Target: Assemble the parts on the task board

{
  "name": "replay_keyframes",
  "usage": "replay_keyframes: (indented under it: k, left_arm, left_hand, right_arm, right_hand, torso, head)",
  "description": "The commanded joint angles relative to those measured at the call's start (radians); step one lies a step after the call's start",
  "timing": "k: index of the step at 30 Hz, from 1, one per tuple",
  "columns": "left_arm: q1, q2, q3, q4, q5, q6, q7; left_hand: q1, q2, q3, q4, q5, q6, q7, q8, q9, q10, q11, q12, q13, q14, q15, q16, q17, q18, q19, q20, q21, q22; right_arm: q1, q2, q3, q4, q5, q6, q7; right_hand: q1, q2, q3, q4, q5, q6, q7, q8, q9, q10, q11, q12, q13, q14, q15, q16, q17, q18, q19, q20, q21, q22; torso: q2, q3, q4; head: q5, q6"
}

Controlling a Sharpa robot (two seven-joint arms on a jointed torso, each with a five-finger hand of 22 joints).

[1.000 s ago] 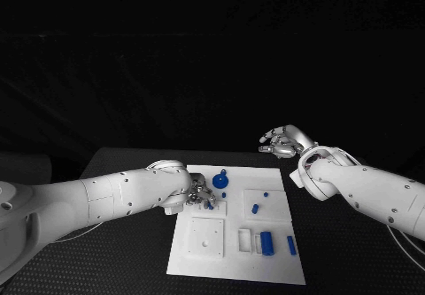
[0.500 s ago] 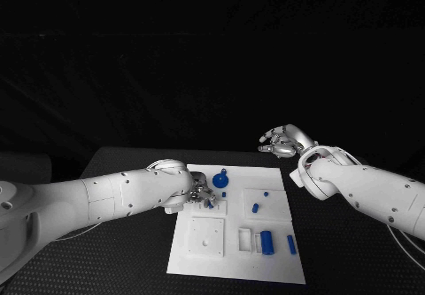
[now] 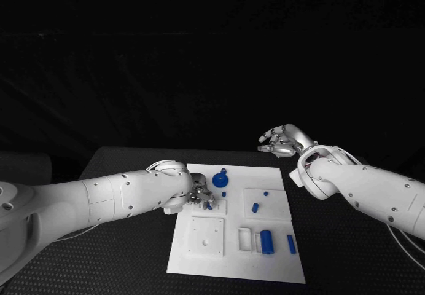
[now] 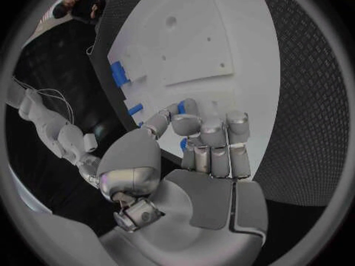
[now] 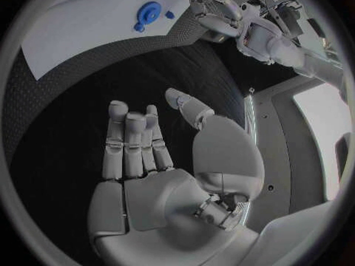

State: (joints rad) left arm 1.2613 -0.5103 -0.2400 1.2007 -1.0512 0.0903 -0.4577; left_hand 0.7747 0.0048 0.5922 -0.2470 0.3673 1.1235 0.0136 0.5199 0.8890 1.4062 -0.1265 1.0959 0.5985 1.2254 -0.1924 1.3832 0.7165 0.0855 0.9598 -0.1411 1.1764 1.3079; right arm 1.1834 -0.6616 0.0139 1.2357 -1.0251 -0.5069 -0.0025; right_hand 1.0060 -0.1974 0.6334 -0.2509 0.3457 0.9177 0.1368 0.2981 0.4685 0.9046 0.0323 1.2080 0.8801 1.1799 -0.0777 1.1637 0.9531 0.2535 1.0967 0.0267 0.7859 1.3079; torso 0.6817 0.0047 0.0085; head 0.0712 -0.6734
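Head view: left hand (image 3: 200, 198) down on task board (image 3: 234, 261) near its left edge, fingers curled, pinching small blue part (image 4: 183, 143) against board. Right hand (image 3: 282, 142) raised past board's far right corner, fingers apart, holding nothing. Blue gear-shaped part (image 3: 220, 180) lies on board just beyond left hand.

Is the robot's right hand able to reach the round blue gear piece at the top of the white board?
Probably yes: the right hand is open above the table, and nothing lies between it and the round blue gear piece.
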Motion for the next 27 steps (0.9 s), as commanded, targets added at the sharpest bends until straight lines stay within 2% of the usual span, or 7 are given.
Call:
replay_keyframes:
  k: [1,17,27]
  left_arm:
    - [-0.002,0.003,0.000,0.001,-0.011,0.010,0.012]
    - [-0.003,-0.010,0.001,0.020,-0.035,-0.023,0.023]
    - [-0.003,-0.016,0.001,0.029,-0.053,-0.054,0.032]
  left_hand:
    - [0.052,0.053,0.023,-0.028,0.004,0.103,-0.046,0.005,-0.002,-0.007,-0.003,0.005,-0.001,0.003,0.004,0.006,-0.001,0.002,-0.007,-0.120,-0.003,0.008]
    - [0.052,0.056,0.022,-0.028,0.007,0.103,-0.046,0.005,-0.002,-0.007,-0.003,0.006,-0.002,0.003,0.004,0.006,-0.001,0.002,-0.007,-0.120,-0.003,0.008]
    - [0.053,0.057,0.022,-0.030,0.013,0.103,-0.046,0.006,-0.003,-0.007,-0.004,0.006,-0.002,0.005,0.004,0.007,-0.001,0.002,-0.006,-0.121,-0.003,0.008]
  right_arm:
    - [0.000,0.000,0.000,0.003,0.000,0.013,0.008]
    - [0.000,0.000,0.000,0.003,0.000,0.014,0.009]
    - [0.000,0.000,0.000,0.003,0.000,0.014,0.009]
  right_hand:
    - [0.000,0.009,0.001,0.006,0.006,0.000,0.005,-0.003,0.002,-0.009,-0.001,0.004,-0.001,-0.010,0.001,0.005,-0.002,0.008,-0.006,-0.001,0.002,0.021]
    - [-0.001,0.010,0.001,0.007,0.006,0.000,0.005,-0.003,0.002,-0.009,-0.001,0.005,-0.002,-0.010,0.001,0.005,-0.002,0.008,-0.006,-0.001,0.003,0.021]
    - [-0.002,0.010,0.000,0.007,0.006,0.000,0.005,-0.003,0.002,-0.009,-0.001,0.005,-0.002,-0.010,0.001,0.005,-0.002,0.008,-0.006,-0.001,0.003,0.021]
  torso:
    - [0.000,0.0001,0.0003]
    - [0.000,-0.0008,-0.0003]
    - [0.000,-0.0001,0.0002]
  head:
    - [-0.001,0.000]
    - [-0.002,0.003]
    - [-0.003,0.002]
